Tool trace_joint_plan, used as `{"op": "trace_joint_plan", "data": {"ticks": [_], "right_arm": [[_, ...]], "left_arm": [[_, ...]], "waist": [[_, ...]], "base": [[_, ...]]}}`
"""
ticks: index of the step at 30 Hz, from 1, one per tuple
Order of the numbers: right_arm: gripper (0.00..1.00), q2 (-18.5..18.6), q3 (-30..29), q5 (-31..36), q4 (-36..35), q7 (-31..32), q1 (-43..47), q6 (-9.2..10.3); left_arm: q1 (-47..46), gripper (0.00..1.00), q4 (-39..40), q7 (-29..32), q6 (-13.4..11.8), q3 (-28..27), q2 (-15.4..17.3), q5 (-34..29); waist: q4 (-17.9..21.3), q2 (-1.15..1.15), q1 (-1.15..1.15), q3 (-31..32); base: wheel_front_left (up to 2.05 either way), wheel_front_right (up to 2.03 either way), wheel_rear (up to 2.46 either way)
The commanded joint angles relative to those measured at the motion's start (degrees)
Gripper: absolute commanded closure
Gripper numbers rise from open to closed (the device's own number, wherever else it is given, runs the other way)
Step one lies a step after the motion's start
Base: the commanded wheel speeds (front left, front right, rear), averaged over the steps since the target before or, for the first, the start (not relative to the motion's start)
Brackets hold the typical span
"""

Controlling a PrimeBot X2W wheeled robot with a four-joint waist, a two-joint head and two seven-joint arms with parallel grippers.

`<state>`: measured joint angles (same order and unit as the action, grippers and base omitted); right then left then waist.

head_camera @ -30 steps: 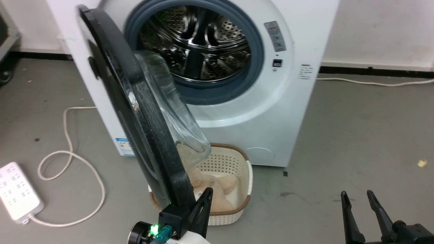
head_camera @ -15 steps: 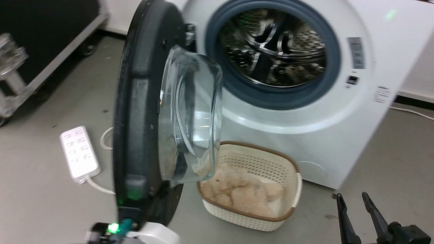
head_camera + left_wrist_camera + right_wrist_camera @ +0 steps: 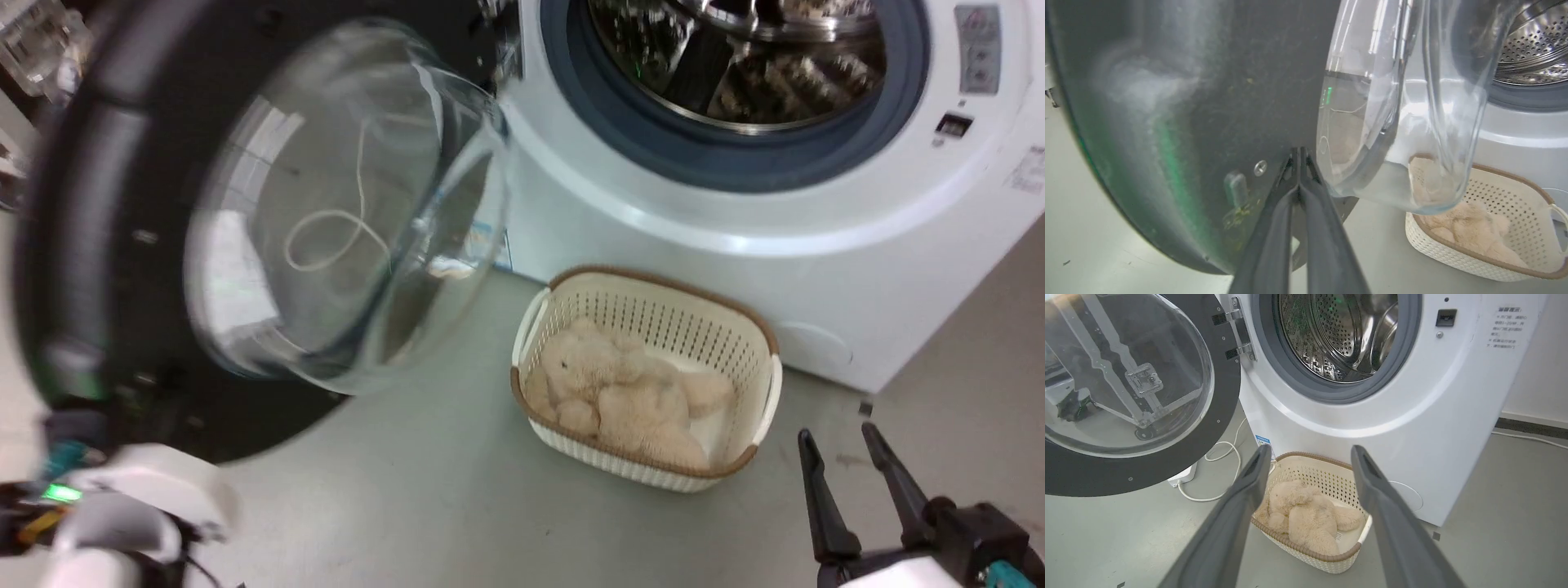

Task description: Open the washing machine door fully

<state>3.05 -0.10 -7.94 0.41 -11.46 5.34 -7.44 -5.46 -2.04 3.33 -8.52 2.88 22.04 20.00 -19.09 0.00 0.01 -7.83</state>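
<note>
washing machine door point(image 3: 269, 245) sits upper left, swung well off the drum point(image 3: 735, 65). we judge it rigid, weighty, glossy; glass bowl point(image 3: 351, 163) fragile, so push the black rim point(image 3: 82, 204). left gripper point(image 3: 1299, 163) pinched together against it; right gripper point(image 3: 837, 433) apart, lower right.

We find the perforated steel drum mouth point(image 3: 1339, 339) unobstructed: the round glossy black door with its bulging clear glass bowl point(image 3: 1126, 396) stands swung aside beside it. Under the mouth a cream perforated plastic basket point(image 3: 1323, 477) occupies the grey floor point(image 3: 1126, 539); a white cable point(image 3: 1238, 465) loops below the door, seemingly flat.
</note>
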Motion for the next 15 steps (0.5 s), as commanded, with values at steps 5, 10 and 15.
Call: {"op": "trace_joint_plan", "data": {"ticks": [5,10,15], "right_arm": [[0.00,0.92,-0.31,0.70,-1.22,0.74,-1.65,-0.05],[0.00,1.86,-0.12,0.90,-1.53,1.08,-2.00,-0.05],[0.00,2.45,-0.61,0.78,-1.73,1.21,-2.25,-0.05]], "left_arm": [[-4.83,1.00,-5.78,-0.64,1.24,-5.16,4.38,2.92],[-8.44,1.00,-12.22,-3.70,2.15,-8.67,7.16,4.55],[-11.26,1.00,-17.18,-6.29,3.41,-9.79,8.57,5.41]], "waist": [[1.77,0.00,-0.01,-3.90],[3.17,0.00,-0.01,-4.98],[3.98,0.00,-0.01,-5.08]], "base": [[0.00,0.00,0.00],[0.00,0.00,0.00],[0.00,0.00,0.00]]}}
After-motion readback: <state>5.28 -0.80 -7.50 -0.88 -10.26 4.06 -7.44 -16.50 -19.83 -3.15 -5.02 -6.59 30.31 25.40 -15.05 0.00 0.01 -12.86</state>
